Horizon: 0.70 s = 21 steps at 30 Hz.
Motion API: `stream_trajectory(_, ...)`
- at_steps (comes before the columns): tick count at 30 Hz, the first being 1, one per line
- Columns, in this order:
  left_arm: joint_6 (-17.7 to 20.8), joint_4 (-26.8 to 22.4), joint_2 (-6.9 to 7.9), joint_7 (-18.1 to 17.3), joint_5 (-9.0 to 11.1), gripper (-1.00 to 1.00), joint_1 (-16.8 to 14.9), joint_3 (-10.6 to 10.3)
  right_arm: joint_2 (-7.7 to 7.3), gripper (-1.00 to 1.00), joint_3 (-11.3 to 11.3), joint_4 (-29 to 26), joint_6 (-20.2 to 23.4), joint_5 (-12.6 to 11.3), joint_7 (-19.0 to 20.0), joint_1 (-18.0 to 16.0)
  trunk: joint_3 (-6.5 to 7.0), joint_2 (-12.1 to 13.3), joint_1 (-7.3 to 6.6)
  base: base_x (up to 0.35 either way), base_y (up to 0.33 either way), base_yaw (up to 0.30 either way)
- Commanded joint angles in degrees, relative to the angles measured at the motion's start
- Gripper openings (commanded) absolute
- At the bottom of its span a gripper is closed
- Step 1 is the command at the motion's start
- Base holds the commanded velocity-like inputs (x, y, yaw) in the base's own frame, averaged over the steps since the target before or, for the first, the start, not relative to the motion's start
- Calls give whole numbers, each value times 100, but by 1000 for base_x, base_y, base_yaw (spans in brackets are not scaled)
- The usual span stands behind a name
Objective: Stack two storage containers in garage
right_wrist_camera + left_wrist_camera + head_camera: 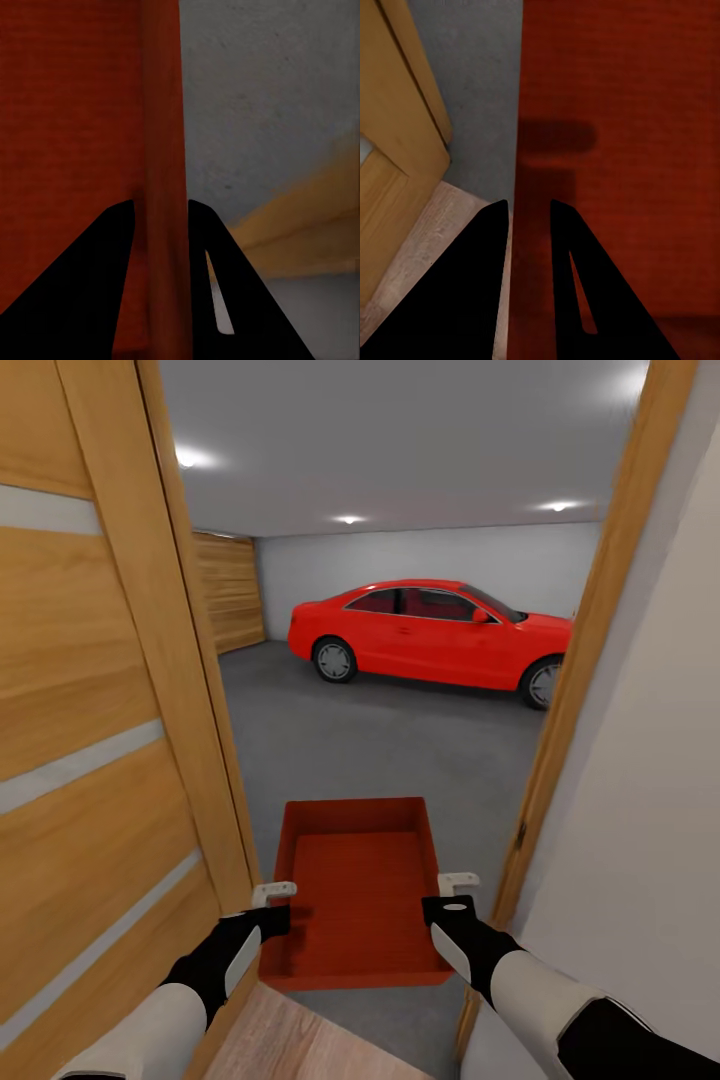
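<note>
One orange-red topless storage container [355, 890] hangs between my two arms in the doorway, its far end reaching over the garage's dark grey floor [400, 740]. My left gripper [272, 895] is shut on the container's left wall. In the left wrist view that gripper [529, 214] straddles the wall's edge, with the container's inside [622, 112] beyond it. My right gripper [458, 885] is shut on the right wall. In the right wrist view the right gripper [161, 210] clamps the thin wall [161, 112].
An open wooden plank door [100, 710] stands close on the left and a wooden door frame [590, 660] close on the right. A red car [430, 630] is parked at the far side of the garage. Light wood planks [290, 1040] lie under me.
</note>
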Motion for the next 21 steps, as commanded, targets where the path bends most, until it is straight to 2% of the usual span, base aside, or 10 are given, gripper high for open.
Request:
stream_trajectory(1,39,-375,-11,137,-99,-100,-5,98,58,-100,21,8,51,-44,-325,-1,-14,-13,5,191,182,-2)
stream_trajectory(12,39,-375,-11,137,-99,-100,-5,98,58,-100,21,8,51,-44,-325,-1,-14,-13,5,197,188,-4)
stream_trajectory(21,39,-375,-11,137,-99,-100,-5,98,58,-100,21,8,51,-44,-331,-1,-14,-13,5,76,55,-200)
